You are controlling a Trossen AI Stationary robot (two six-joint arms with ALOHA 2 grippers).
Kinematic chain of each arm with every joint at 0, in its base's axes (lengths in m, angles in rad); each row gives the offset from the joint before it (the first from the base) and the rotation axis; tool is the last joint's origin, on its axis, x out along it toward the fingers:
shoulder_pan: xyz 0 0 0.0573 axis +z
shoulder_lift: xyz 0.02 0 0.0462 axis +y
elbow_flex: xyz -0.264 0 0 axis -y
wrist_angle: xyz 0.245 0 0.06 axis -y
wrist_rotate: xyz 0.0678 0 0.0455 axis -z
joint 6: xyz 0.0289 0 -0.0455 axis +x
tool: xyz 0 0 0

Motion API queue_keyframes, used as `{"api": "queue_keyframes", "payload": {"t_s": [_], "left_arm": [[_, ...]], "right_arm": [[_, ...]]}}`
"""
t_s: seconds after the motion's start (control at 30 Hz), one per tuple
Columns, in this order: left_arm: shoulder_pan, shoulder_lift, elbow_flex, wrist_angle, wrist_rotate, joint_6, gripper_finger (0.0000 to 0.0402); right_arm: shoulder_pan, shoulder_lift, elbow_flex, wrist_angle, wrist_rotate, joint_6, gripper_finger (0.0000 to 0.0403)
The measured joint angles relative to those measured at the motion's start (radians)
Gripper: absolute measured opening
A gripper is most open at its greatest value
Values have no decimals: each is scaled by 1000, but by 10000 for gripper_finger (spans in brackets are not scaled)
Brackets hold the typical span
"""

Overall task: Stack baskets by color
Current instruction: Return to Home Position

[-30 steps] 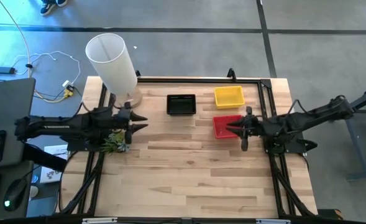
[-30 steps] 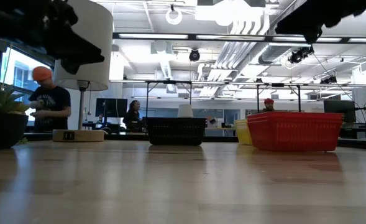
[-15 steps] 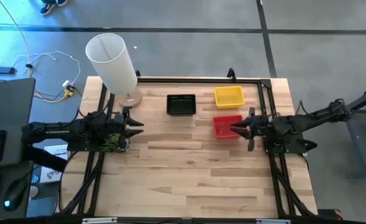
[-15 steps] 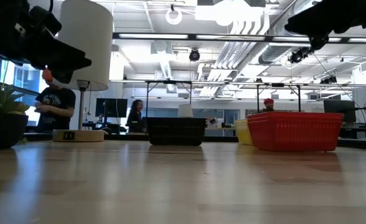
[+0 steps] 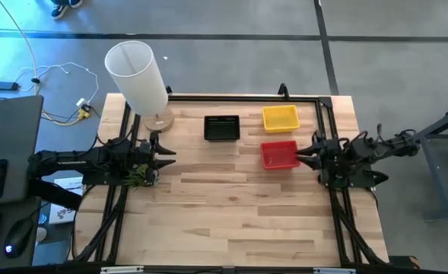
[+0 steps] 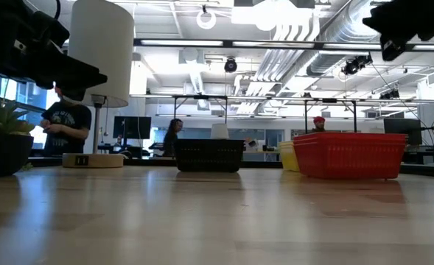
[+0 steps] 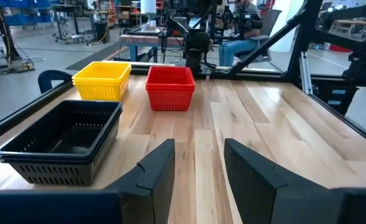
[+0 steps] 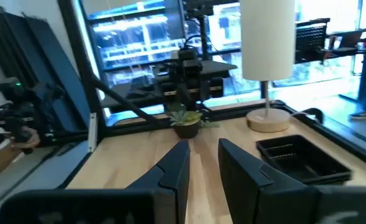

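Black baskets (image 5: 222,127) sat stacked at 12 o'clock of the table (image 5: 231,221), yellow baskets (image 5: 280,117) at 1 o'clock, red baskets (image 5: 278,154) at 2 o'clock, left gripper (image 5: 169,151) released at 10 o'clock, right gripper (image 5: 303,156) released, just off red baskets' 3 o'clock side.

From above I see a grey concrete floor (image 5: 231,53) across the top of the frame. A dark stripe (image 5: 208,36) crosses it, and a white cable (image 5: 64,69) trails at upper left. At table height the wooden tabletop (image 6: 217,221) fills the lower half. Behind it is an open workshop hall with strip lights (image 6: 202,43) and white ducts (image 6: 290,51) overhead (quite bright), and at far left a window (image 6: 18,92) and a person (image 6: 65,125) standing.
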Motion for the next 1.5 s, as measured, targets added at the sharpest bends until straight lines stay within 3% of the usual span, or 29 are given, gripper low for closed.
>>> {"api": "queue_keyframes", "payload": {"t_s": [0.2, 0.4, 0.9, 1.27, 1.5], "left_arm": [[0, 2, 0, -5, -25, -15, 129], [0, 2, 1, -7, -42, -26, 129], [0, 3, 1, -7, -42, -26, 129], [0, 3, 2, -7, -42, -27, 129], [0, 3, 2, -7, -42, -27, 129]], "right_arm": [[0, -75, -165, 130, -11, 12, 75], [0, -117, -238, 162, -25, 34, 75], [0, -113, -247, 88, -10, 78, 75], [0, -113, -247, 87, 1, -26, 75], [0, -113, -247, 86, -1, -7, 75]]}}
